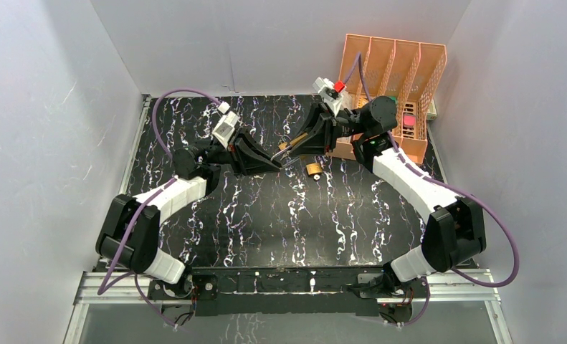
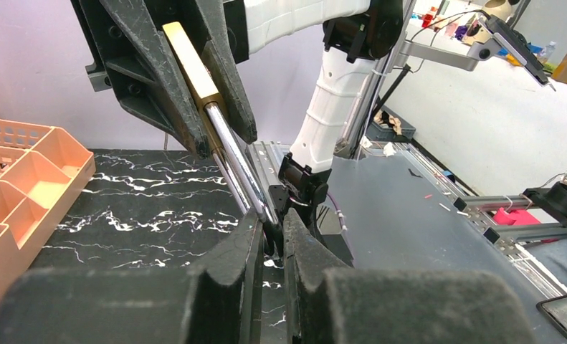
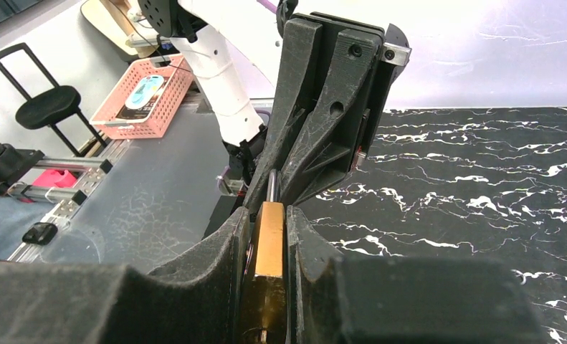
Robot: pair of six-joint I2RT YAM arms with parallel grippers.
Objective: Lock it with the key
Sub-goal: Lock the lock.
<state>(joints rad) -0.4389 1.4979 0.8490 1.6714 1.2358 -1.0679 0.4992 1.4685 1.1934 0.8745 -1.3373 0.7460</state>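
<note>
Black marble table [image 1: 280,222] lay under both arms. Near its middle two small gold things [image 1: 313,170] sat, just beside the grippers and not in their way. The left gripper [image 2: 272,233] was pinched tight on the silver bar [image 2: 241,168] of the padlock [image 3: 269,240]. The right gripper [image 3: 267,215] squeezed its gold body. The padlock was up off the table, its long side slanting, bar end toward the left arm. An orange rack [image 1: 395,64] stood far right, by pale walls [image 1: 51,107].

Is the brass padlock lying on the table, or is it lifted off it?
Lifted off. The right fingers clamp the brass padlock and the left fingers pinch its silver shackle, above the black marble table.
</note>
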